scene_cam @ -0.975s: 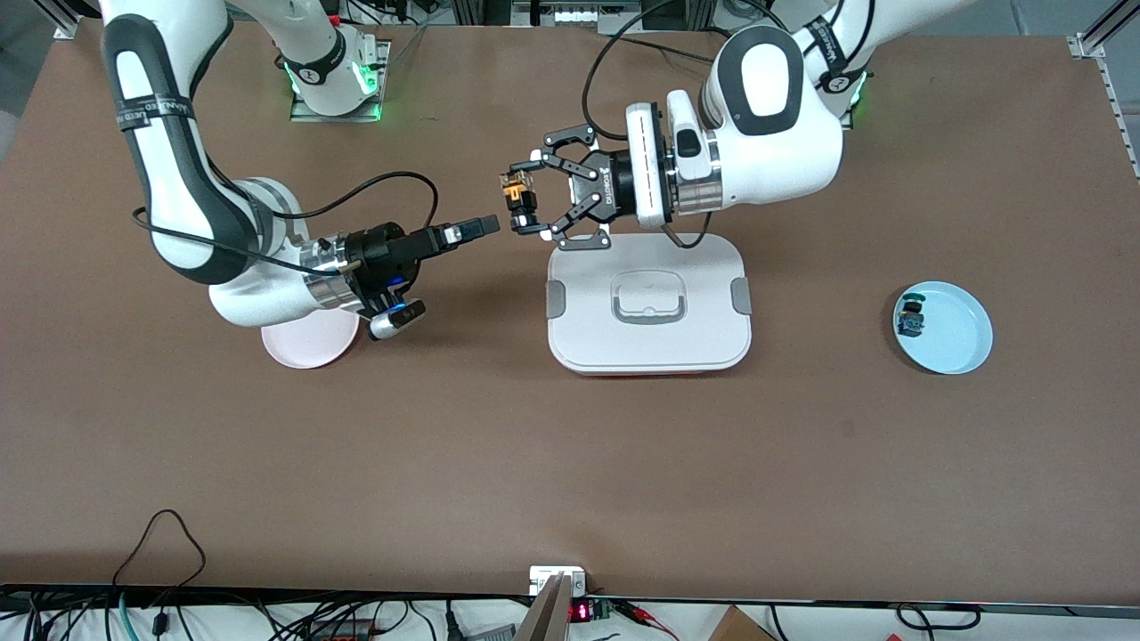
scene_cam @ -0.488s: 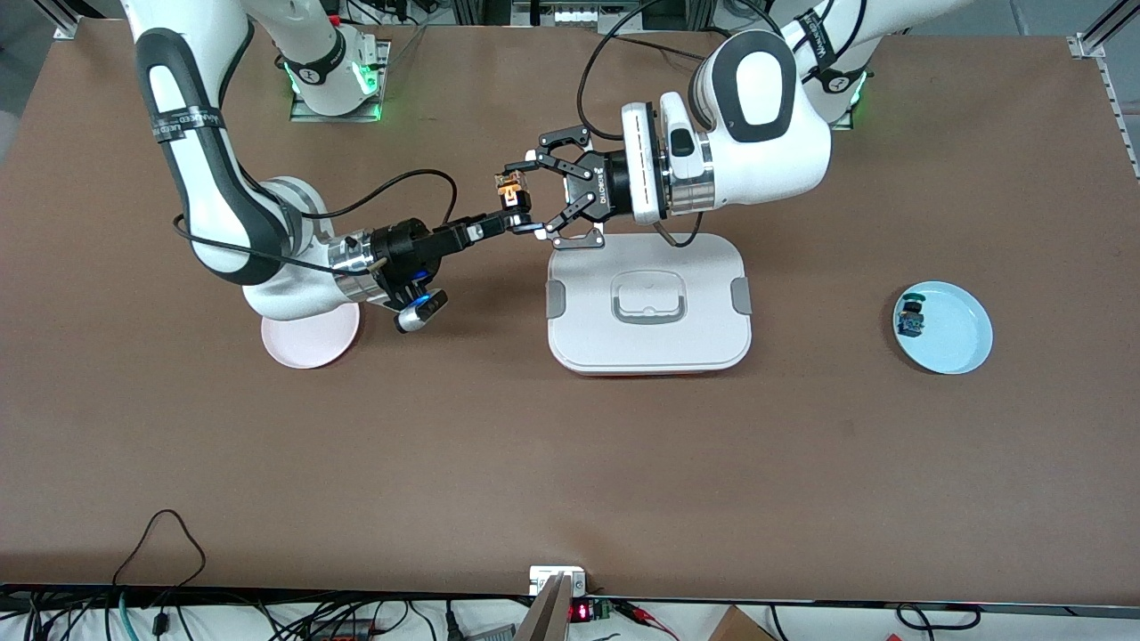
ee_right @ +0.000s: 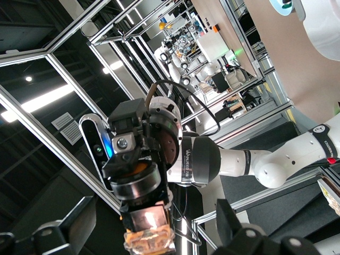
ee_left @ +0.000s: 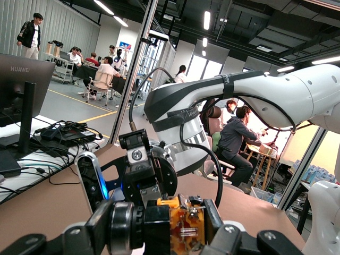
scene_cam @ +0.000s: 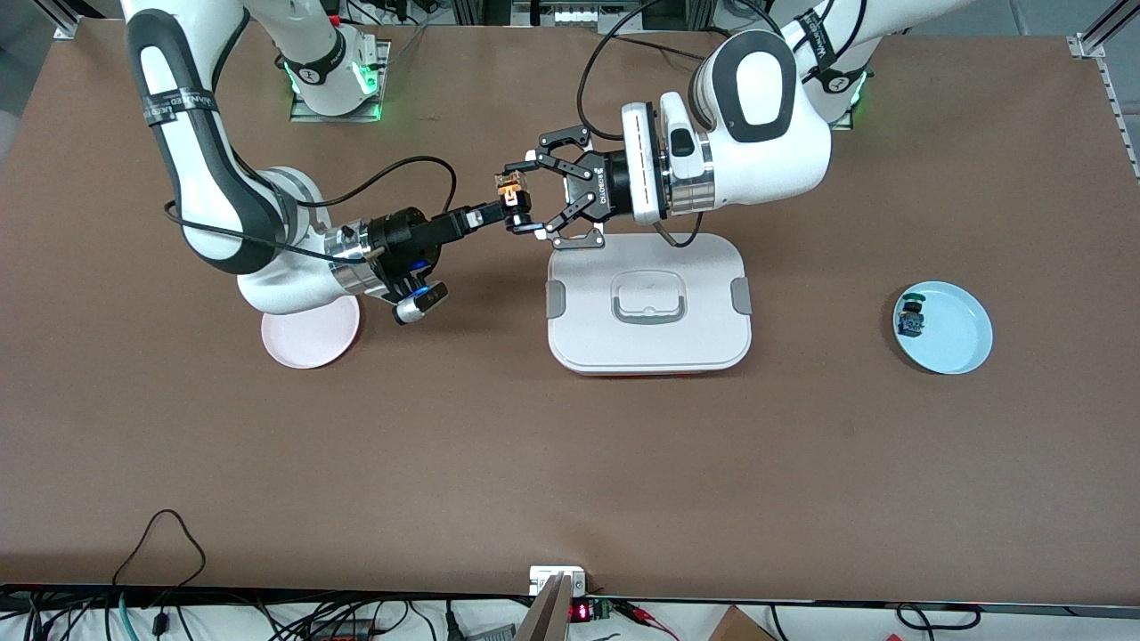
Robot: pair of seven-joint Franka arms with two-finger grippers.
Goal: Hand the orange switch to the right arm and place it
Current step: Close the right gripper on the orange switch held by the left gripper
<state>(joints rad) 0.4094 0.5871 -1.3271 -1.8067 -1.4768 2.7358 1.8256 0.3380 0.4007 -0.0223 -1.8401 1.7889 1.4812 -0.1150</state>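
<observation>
a brown worktop [scene_cam: 570, 463] seen from above. in the left half of the frame, the right arm has swung toward the centre since a second ago, and its slim right claw [scene_cam: 495, 214], fingers apart, now reaches the orange switch [scene_cam: 511, 191]; the handover looks ready for its grip. a pink plate [scene_cam: 303, 343] lies below that arm. at upper centre the left claw [scene_cam: 527, 198], reaching level from the right, is clamped on the switch, above a white lidded box [scene_cam: 648, 303].
</observation>
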